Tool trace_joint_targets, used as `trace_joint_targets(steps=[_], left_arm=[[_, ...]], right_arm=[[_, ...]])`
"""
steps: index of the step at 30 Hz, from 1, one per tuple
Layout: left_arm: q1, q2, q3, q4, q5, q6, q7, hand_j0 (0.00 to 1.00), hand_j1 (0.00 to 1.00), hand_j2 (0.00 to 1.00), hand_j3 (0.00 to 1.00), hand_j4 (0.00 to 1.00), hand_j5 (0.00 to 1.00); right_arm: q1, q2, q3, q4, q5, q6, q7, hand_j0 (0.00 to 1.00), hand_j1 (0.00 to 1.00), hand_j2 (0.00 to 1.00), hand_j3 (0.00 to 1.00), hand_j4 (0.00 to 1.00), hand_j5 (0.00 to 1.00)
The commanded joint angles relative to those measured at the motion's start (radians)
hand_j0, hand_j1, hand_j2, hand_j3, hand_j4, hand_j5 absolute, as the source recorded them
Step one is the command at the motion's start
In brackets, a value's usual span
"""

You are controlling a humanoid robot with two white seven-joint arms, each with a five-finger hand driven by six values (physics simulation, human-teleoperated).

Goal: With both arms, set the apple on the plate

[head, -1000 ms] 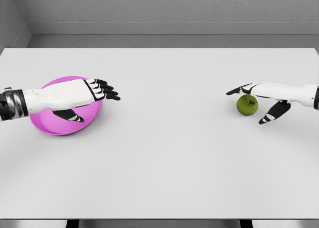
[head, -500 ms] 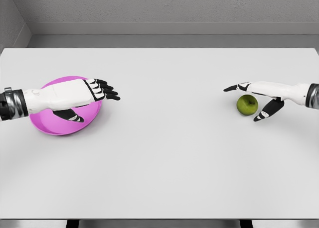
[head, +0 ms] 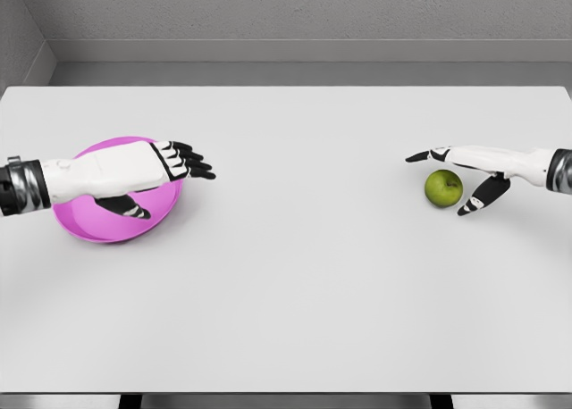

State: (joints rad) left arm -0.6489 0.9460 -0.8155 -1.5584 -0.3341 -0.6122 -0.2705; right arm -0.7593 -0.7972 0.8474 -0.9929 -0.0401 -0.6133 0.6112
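The white bench [head: 295, 302] lies bare across its near half. Further in, at the left, a pink plate [head: 89, 229] sits flat on it, and the left hand [head: 147, 172] hovers over the plate with its fingers [head: 192, 163] stretched out flat and holding nothing, the thumb hanging down over the dish.

Over on the right, at about the same depth, the green apple [head: 442, 187] rests on the bench, well apart from the plate. The right hand [head: 474, 172] arches over it from the right, fingers spread: the long ones reach out above and past the fruit, the thumb drops beside its right flank. Whether any finger touches the skin is hard to tell from this angle; it looks like a cage around the apple and not a closed grasp.

The apple is likely light, firm and smooth-skinned, round enough to roll away if nudged from one side only. A sound hold would pinch it across its widest middle, thumb on one flank and fingers opposite, with pressure even enough that it does not squirt out. It should stand a firm squeeze without harm.
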Motion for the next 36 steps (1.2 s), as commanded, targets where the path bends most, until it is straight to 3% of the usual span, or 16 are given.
trace_joint_targets(steps=[1, 10, 13, 30, 32, 36], left_arm=[[0.0, 0.002, 0.001, 0.0, 0.006, 0.001, 0.001, 1.0, 1.0, 1.0, 1.0, 1.0, 1.0], [0.0, 0.0, 0.001, 0.001, 0.006, 0.001, 0.001, 1.0, 1.0, 1.0, 1.0, 1.0, 1.0], [0.0, 0.0, 0.001, 0.001, 0.006, 0.001, 0.001, 1.0, 1.0, 1.0, 1.0, 1.0, 1.0], [0.0, 0.0, 0.001, 0.001, 0.006, 0.001, 0.001, 1.0, 1.0, 1.0, 1.0, 1.0, 1.0], [0.0, 0.0, 0.001, 0.005, 0.007, 0.001, 0.001, 1.0, 1.0, 1.0, 1.0, 1.0, 1.0], [0.0, 0.0, 0.001, 0.005, 0.007, 0.001, 0.001, 1.0, 1.0, 1.0, 1.0, 1.0, 1.0]], right_arm=[[0.0, 0.004, -0.002, 0.004, 0.005, 0.002, 0.0, 1.0, 1.0, 1.0, 1.0, 1.0, 1.0], [-0.009, 0.027, -0.002, 0.043, 0.02, 0.002, 0.0, 1.0, 1.0, 1.0, 1.0, 1.0, 1.0], [-0.009, 0.027, -0.002, 0.043, 0.019, 0.002, 0.0, 0.77, 0.77, 0.77, 0.77, 0.77, 0.77], [-0.009, 0.05, -0.007, 0.031, -0.004, 0.002, 0.0, 0.58, 0.58, 0.58, 0.58, 0.58, 0.58], [-0.011, 0.052, -0.007, -0.003, -0.055, 0.002, 0.0, 0.58, 0.58, 0.58, 0.58, 0.58, 0.58], [-0.017, 0.093, 0.002, -0.194, -0.129, 0.002, 0.0, 0.56, 0.56, 0.56, 0.56, 0.56, 0.56]])
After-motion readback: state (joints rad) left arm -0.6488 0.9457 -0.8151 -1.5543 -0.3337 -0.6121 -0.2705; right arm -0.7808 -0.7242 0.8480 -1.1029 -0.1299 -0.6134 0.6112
